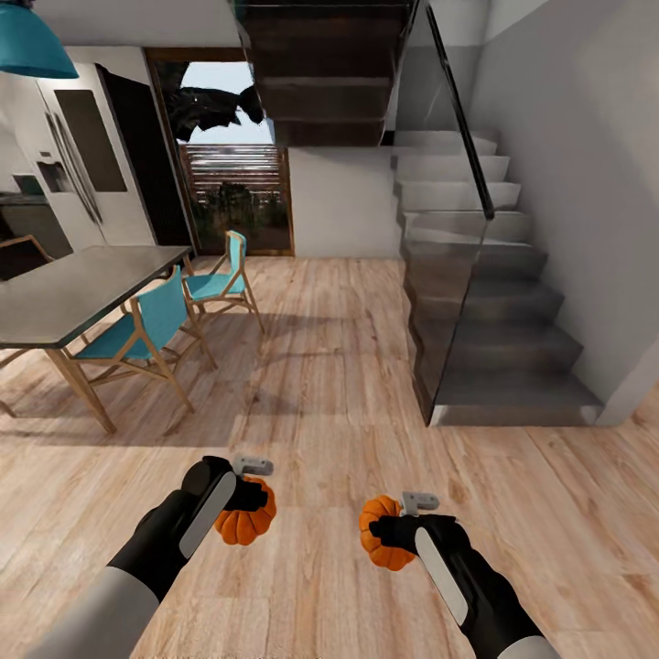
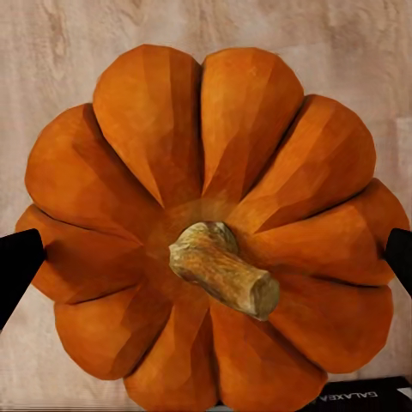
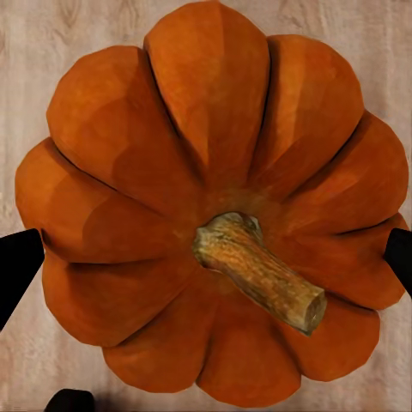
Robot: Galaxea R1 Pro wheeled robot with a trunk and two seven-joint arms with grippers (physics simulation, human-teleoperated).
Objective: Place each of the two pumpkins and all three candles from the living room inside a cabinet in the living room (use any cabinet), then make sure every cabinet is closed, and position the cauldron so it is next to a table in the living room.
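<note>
1. The left gripper [image 1: 249,499] sits at about 7 o'clock in the head view, held above the wooden floor [image 1: 348,384], its jaws clenched on one pumpkin [image 1: 245,518].
2. In the left wrist view that pumpkin [image 2: 206,232] faces the camera stem-first, with a black fingertip [image 2: 17,266] pressed at each side of its ribbed body.
3. The right gripper [image 1: 389,531] sits at about 5 o'clock in the head view, its jaws grasping the other pumpkin [image 1: 383,533].
4. The right wrist view shows this pumpkin [image 3: 215,206] stem-on too, a dark fingertip [image 3: 17,270] touching either flank and pale floor planks behind.
5. The two pumpkins hang well apart from each other, both clear of the floor.
6. At 10 o'clock stands a grey-topped dining table [image 1: 82,288] with teal chairs [image 1: 146,334] beside it.
7. At 2 o'clock a grey staircase [image 1: 494,311] with a glass balustrade rises; at 11 o'clock a door [image 1: 233,197] shows daylight.
</note>
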